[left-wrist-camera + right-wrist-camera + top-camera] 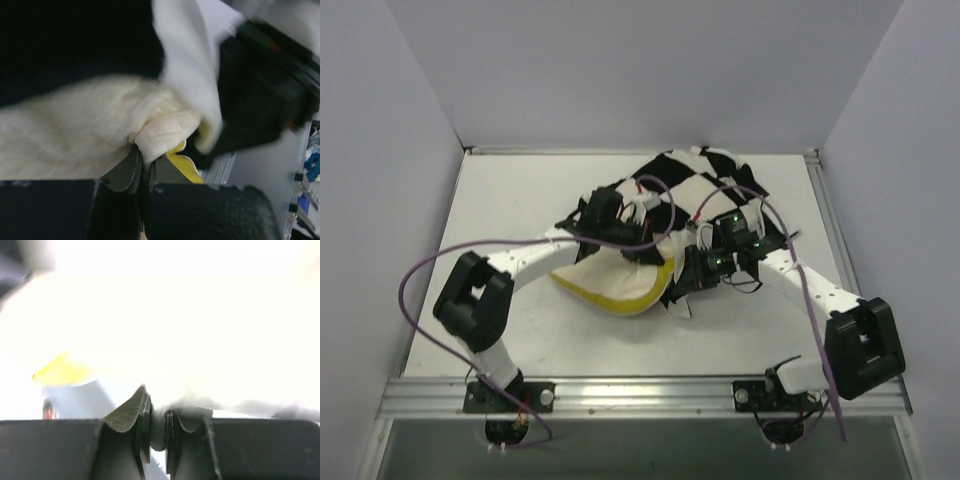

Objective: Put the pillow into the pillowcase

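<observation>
The cream pillow [605, 280] with its yellow side edge lies mid-table, its far part under the black-and-white checkered pillowcase [695, 185]. My left gripper [642, 248] is shut on a fold of the pillow's quilted cream cloth [100, 125] beside the yellow edge [182, 165]; the jaws [144, 155] are pressed together. My right gripper [703, 265] sits at the pillowcase's near edge, shut on a fold of washed-out pale fabric [200, 340] at the jaws [157, 412]. A white square of the pillowcase [190, 65] hangs over the pillow.
White table [520, 200] with grey walls at the back and both sides and a metal rail [640, 392] along the near edge. Purple cables loop over both arms. The right arm's black body [260, 100] is close to my left gripper.
</observation>
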Available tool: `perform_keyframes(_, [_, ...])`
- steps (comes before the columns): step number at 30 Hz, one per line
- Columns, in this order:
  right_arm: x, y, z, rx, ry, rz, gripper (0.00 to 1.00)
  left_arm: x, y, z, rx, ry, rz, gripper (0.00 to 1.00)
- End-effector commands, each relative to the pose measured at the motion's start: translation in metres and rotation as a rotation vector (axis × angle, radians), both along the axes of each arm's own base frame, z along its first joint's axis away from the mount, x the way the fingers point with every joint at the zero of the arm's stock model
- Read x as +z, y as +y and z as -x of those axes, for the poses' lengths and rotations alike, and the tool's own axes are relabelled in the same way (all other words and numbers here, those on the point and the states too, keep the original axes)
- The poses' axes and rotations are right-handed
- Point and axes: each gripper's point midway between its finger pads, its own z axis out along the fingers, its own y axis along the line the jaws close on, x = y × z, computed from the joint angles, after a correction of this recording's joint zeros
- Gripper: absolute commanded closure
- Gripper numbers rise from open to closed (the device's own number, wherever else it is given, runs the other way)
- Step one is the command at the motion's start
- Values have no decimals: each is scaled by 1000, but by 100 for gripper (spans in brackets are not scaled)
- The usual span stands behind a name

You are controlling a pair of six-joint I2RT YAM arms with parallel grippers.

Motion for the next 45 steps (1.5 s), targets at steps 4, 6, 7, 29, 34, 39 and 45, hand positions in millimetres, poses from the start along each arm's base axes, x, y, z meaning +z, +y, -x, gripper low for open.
perform_keyframes(4, [78,12,111,351,144,-317,100,84,-38,-81,195,-192,250,100])
perform_keyframes(6, [64,8,109,364,183,-299,100,58,-37,-80,222,-149,205,100])
perform_keyframes(7, [66,7,112,361,237,-313,100,47,-35,-82,248,-141,177,100])
perform_keyframes(29, [80,-13,-103,117,-211,283,37,21,133,-58,147,-264,-219,3])
perform_keyframes(34, [16,3,-87,271,-116,418,36,-5,202,-129,260,-277,-359,3])
perform_keyframes(39, [-50,-45,-31,433,38,578,36,-44,211,-151,173,-244,-384,9])
perform_keyframes(45, [-53,-119,-4,423,83,676,36,-43,136,-64,-209,-93,-99,52])
